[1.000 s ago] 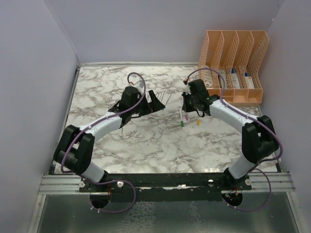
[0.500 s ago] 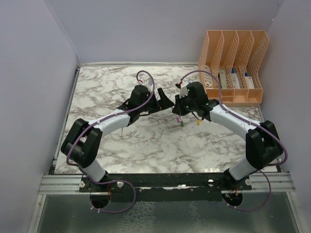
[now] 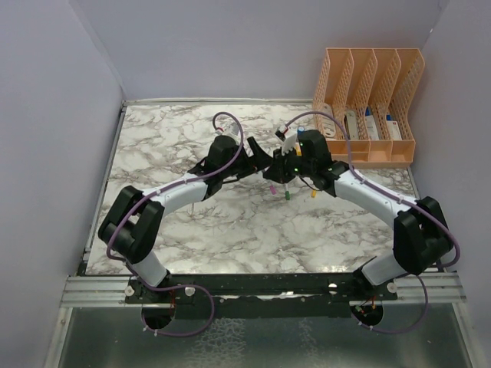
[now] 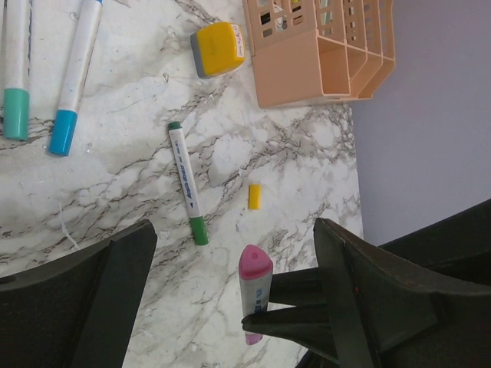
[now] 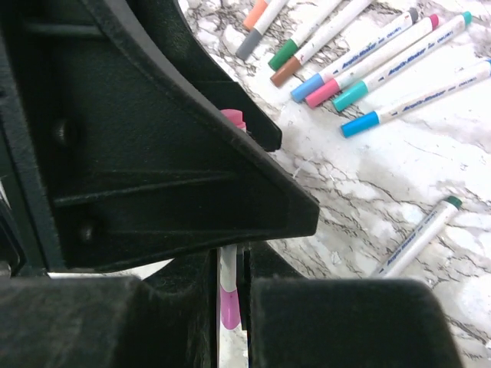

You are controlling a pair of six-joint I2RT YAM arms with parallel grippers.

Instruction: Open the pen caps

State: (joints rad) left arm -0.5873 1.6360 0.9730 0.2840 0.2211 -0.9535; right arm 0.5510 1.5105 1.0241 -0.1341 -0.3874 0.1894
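Note:
My right gripper point(image 5: 230, 264) is shut on a thin white pen point(image 4: 255, 297), held above the table with its pink cap point(image 4: 255, 264) toward the left arm. My left gripper point(image 4: 230, 295) is open, one finger on each side of that pink cap and neither touching it. The two grippers meet at mid-table, left gripper point(image 3: 263, 162) against right gripper point(image 3: 281, 173). A green-capped pen point(image 4: 188, 184) and a loose yellow cap point(image 4: 255, 196) lie on the marble below. Several more capped pens point(image 5: 368, 57) lie in a row.
An orange desk organizer point(image 3: 368, 100) stands at the back right. A stubby yellow item point(image 4: 218, 47) sits upright near its front. Teal-capped and blue-capped pens point(image 4: 65, 130) lie further left. The left gripper's black body point(image 5: 138, 130) blocks much of the right wrist view.
The left arm has swung right and the right arm left, bringing the grippers together. The left jaws now flank the pink cap and have narrowed slightly.

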